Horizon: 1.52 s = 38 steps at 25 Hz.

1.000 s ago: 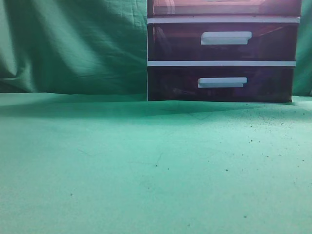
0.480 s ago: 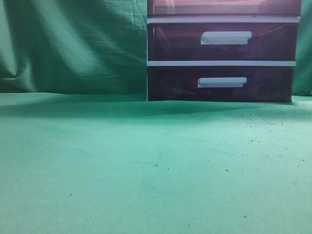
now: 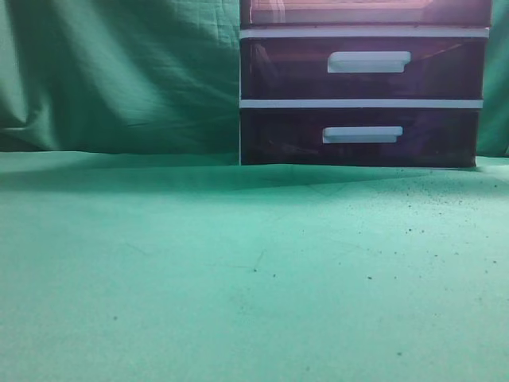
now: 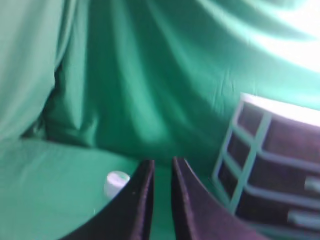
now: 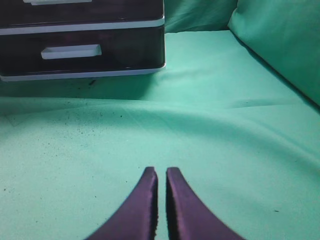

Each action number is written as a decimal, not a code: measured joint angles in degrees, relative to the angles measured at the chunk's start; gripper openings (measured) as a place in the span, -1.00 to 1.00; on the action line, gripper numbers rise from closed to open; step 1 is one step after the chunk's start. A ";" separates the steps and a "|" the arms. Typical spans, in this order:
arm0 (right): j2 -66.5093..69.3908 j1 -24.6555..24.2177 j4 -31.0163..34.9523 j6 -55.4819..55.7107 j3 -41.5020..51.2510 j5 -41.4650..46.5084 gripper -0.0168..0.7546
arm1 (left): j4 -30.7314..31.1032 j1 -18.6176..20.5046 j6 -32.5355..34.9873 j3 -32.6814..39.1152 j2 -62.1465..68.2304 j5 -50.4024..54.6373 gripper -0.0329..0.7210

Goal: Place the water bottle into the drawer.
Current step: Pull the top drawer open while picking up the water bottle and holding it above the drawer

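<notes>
The drawer (image 3: 366, 12) is the pinkish-brown top one of the white-framed chest; only its lower strip shows at the top edge of the exterior view. A small white-topped cylinder (image 4: 115, 182), apparently the water bottle, stands on the green cloth in the left wrist view, partly hidden behind my left finger. My left gripper (image 4: 162, 165) is empty with only a narrow gap, just right of the bottle. My right gripper (image 5: 161, 172) is shut and empty above bare cloth. Neither gripper shows in the exterior view.
The chest (image 3: 362, 99) has two darker purple drawers with white handles, which also show in the right wrist view (image 5: 125, 47) and the left wrist view (image 4: 270, 165). Green cloth covers the table (image 3: 238, 270) and hangs behind it.
</notes>
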 joint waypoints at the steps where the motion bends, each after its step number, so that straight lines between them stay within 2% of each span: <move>1: 0.00 0.00 0.00 0.00 0.00 0.00 -0.83 | 1.75 0.00 -0.10 -2.94 2.06 3.96 -0.71; 5: 0.00 0.00 0.00 0.00 0.00 0.00 -0.83 | 4.44 0.00 0.29 -9.14 11.74 13.28 -0.71; 15: 0.00 0.00 0.00 0.00 0.00 0.00 -0.83 | 6.02 0.00 0.29 -9.63 26.87 10.79 -0.71; 17: 0.00 0.00 0.00 0.00 0.00 0.00 -0.83 | 6.02 0.00 0.29 -9.63 30.31 10.10 -0.30; 20: 0.00 0.00 0.00 0.00 0.00 0.00 -0.83 | 6.02 0.00 0.29 -9.63 35.23 9.30 0.46; 21: 0.00 0.00 0.00 0.00 0.00 0.00 -0.83 | 6.02 0.00 0.29 -9.63 36.88 8.66 0.65; 23: 0.00 0.00 0.00 0.00 0.00 0.00 -0.83 | 6.02 0.00 0.29 -9.78 39.90 7.13 0.81; 31: 0.00 0.00 0.00 0.00 0.00 0.00 -0.83 | 6.02 0.00 0.29 -10.60 54.91 -3.23 0.78; 38: 0.00 0.00 0.00 0.00 0.00 0.00 -0.83 | 6.02 0.00 0.29 -16.17 69.32 -9.27 0.78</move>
